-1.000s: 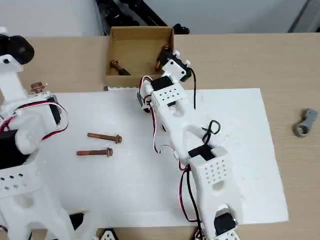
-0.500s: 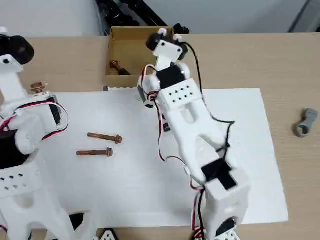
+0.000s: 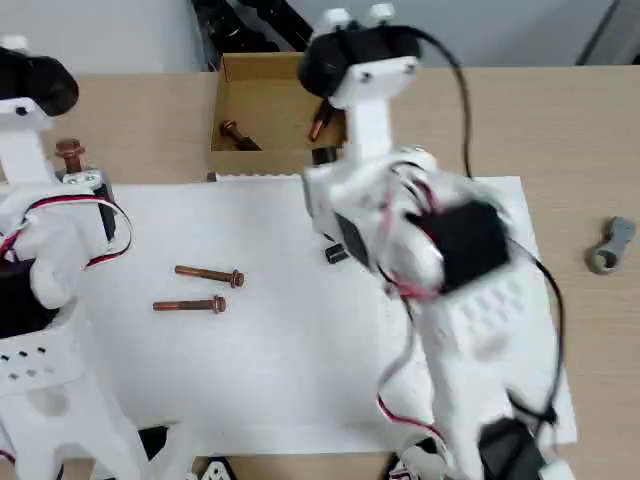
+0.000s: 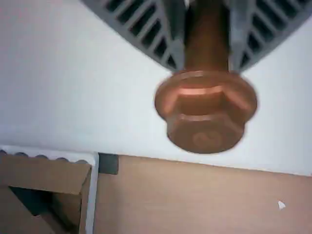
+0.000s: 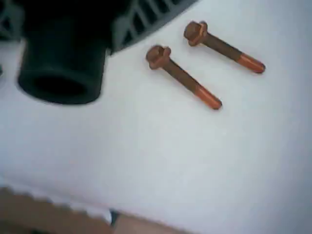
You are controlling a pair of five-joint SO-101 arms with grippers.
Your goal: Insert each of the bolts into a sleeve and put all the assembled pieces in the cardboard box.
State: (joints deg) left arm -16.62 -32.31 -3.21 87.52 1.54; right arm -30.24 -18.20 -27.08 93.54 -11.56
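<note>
My left gripper (image 4: pixel 204 46), at the left edge of the white foam sheet (image 3: pixel 260 380), is clamped on the shank of a copper bolt (image 4: pixel 204 112). The bolt stands upright, its long axis vertical and its flanged hex head on top, clear of the jaws. My right gripper (image 5: pixel 68 34) is above the middle of the sheet, just short of the cardboard box (image 3: pixel 228 75), and grips a black sleeve (image 5: pixel 62 68). The open bore of the sleeve points away from the jaws and up from the foam. Two loose bolts lie flat on the sheet between my arms, near each other and roughly parallel. The first loose bolt (image 3: pixel 208 273) and the second loose bolt (image 3: pixel 190 305) both have their long axes running across the table, heads towards my right arm and tips towards my left. The box sits on the wooden table (image 3: pixel 560 120) at the far edge of the foam. Inside it a bolt in a dark sleeve (image 3: pixel 235 133) lies slantwise near the left wall, and another copper bolt (image 3: pixel 318 125) lies slanted by the right wall.
</note>
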